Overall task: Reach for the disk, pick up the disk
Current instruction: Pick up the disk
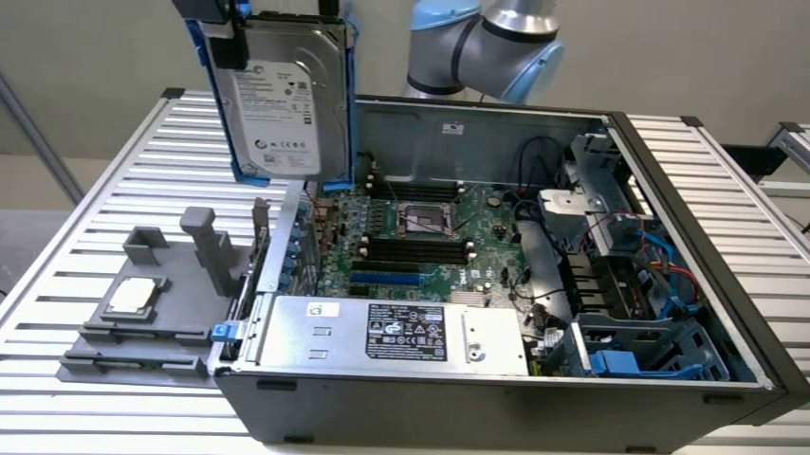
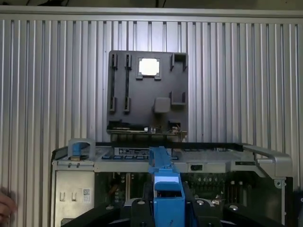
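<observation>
The disk [image 1: 285, 95], a silver-grey hard drive with a white label in a bright blue bracket, hangs upright in the air. It sits high above the left wall of the open computer case [image 1: 506, 398] in the exterior view. My gripper [image 1: 253, 24] is shut on the disk's upper end. In the wrist view the blue bracket's edge [image 2: 166, 189] runs between my dark fingers [image 2: 137, 213], with my gripper [image 2: 168, 215] closed around it.
Inside the case lie the motherboard [image 1: 431, 237] and a large silver box with a black label [image 1: 405, 332]. A grey fixture [image 1: 152, 313] on the slatted table [image 1: 114, 190] holds a small square silver chip [image 1: 133, 296]. The arm's joints [image 1: 494, 47] rise behind the case.
</observation>
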Controlling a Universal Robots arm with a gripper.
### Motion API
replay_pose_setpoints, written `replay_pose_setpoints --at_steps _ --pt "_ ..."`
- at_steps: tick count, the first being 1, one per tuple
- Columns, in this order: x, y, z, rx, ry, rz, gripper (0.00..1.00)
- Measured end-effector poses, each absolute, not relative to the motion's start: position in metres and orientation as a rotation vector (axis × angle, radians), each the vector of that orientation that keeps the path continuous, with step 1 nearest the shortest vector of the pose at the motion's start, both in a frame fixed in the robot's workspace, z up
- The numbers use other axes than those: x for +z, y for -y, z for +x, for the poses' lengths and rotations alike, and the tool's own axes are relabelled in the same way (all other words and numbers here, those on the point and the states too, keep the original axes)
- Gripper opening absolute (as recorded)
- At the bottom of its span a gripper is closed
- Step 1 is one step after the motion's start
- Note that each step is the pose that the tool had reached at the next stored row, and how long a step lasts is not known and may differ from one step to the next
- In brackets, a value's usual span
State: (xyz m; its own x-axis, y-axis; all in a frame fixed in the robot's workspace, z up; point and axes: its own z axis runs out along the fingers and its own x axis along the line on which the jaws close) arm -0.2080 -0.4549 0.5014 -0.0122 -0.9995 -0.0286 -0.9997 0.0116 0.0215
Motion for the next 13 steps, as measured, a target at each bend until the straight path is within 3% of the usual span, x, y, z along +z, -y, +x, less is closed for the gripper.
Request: replay_pose_setpoints --at_steps 13 --pt "0.502 0.477 -0.163 0.062 -2.23 -2.204 0.33"
